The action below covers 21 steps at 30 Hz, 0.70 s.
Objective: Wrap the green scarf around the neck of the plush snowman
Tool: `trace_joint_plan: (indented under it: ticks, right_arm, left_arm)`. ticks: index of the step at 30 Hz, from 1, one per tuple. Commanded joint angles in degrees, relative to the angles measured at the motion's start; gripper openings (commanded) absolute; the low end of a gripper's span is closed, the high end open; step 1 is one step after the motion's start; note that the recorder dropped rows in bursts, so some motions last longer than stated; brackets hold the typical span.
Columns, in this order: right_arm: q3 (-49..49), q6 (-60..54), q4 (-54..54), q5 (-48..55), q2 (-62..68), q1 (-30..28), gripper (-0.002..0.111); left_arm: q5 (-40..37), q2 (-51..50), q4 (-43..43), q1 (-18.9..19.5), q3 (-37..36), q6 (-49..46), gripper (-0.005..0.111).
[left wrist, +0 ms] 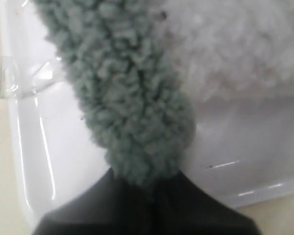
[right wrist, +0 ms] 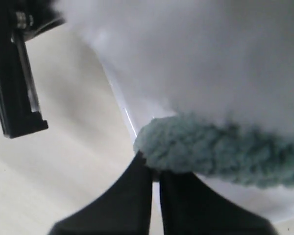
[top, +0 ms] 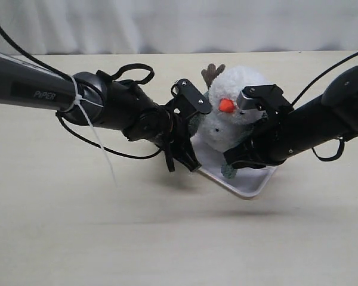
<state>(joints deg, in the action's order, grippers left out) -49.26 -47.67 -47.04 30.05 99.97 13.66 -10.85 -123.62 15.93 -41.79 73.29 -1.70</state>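
Lab-style test setup: bare beige tabletop [top: 167,250], white curtain backdrop [top: 167,24].

White snowman [top: 244,83] with orange nose [top: 227,106] and brown twig arm [top: 213,72]; grey-green scarf [left wrist: 132,107]; white tray [top: 244,189]; beige table [top: 167,238]; left gripper [left wrist: 144,180] and right gripper [right wrist: 154,170] black.

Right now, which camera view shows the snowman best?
The exterior view. It shows the snowman with its white head, orange nose and one brown twig arm, on the white tray. Both wrist views show the snowman only as blurred white fur next to the scarf.
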Motion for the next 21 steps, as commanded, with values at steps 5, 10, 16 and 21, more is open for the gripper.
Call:
trace_joint_plan:
  ticks: [5,10,16,21]
  right_arm:
    - [0.03,-1.19,-1.79,-0.07,-0.41,-0.16,0.004]
    - [0.03,-1.31,-1.78,-0.44,-0.41,-0.16,0.004]
    - [0.03,-5.40,-6.49,0.06,-0.41,-0.16,0.038]
    - [0.03,-5.40,-7.66,0.06,-0.30,-0.16,0.048]
  left_arm:
    - [-3.37,1.99,-1.83,-6.53,0.06,-2.80,0.000]
    - [-2.56,1.99,-1.63,-9.41,0.06,-3.20,0.000]
    - [-3.05,1.99,-3.12,-9.44,0.06,-3.05,0.014]
    - [-8.58,1.99,-4.96,-9.91,0.06,-5.03,0.042]
